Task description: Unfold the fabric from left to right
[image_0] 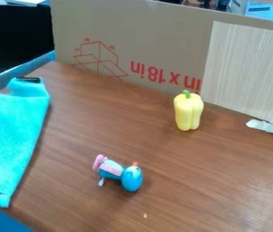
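One cloth (11, 136): laid left of the toy (131, 179).
Pincer: wide open, likely holding nothing; place relative to cloth cannot be told.

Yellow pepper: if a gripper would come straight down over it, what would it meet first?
Probably the green stem on top of the yellow pepper, which appears to stand upright, though depth is unclear.

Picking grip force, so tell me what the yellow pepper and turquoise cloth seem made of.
Yellow pepper: likely smooth plastic, from its even colour and soft sheen. Turquoise cloth: matte, fuzzy fabric, perhaps microfibre, judging by its napped surface.
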Robot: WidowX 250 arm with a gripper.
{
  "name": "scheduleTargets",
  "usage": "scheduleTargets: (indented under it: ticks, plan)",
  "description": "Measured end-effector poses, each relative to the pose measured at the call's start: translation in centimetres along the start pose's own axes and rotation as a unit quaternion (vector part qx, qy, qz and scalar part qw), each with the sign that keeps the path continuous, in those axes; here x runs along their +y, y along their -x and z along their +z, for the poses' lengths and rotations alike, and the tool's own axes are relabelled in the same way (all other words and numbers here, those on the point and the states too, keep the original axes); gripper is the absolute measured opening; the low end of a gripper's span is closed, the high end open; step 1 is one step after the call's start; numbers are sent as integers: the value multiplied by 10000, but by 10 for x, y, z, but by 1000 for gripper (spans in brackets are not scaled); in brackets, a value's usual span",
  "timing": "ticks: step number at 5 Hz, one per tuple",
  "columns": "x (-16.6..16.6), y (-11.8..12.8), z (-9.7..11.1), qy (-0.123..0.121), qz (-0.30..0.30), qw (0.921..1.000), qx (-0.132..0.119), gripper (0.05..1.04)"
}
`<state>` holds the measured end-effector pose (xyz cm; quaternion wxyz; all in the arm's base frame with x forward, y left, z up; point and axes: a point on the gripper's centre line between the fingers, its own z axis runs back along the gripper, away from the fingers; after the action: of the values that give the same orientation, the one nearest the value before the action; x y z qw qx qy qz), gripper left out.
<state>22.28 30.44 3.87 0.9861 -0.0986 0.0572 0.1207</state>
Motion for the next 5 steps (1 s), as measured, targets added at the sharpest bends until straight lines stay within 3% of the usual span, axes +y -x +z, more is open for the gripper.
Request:
scheduleTargets:
  ticks: [2, 3, 4, 5]
  plan:
    - [-16, 0, 12, 126, 0, 9997, -221, 1000]
    - [-25, 0, 16, 357, 30, 9991, -207, 1000]
    - [-25, -3, 16, 288, 100, 9993, -238, 975]
    - [-24, -8, 4, -52, 96, 9997, -227, 783]
